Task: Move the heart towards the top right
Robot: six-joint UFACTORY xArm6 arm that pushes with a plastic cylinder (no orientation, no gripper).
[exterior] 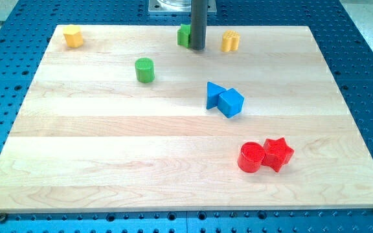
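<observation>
Judging by the layout, the push is not yet done: the small yellow heart-shaped block (230, 41) sits near the top edge of the pale wooden surface (109, 149), right of centre, with open board between it and the top right corner. The tool, a plain dark rod with nothing to open or hold, has its tip (197, 48) near the heart's nine o'clock side, apart from it, with a green block (184, 35) touching or just behind the rod.
</observation>
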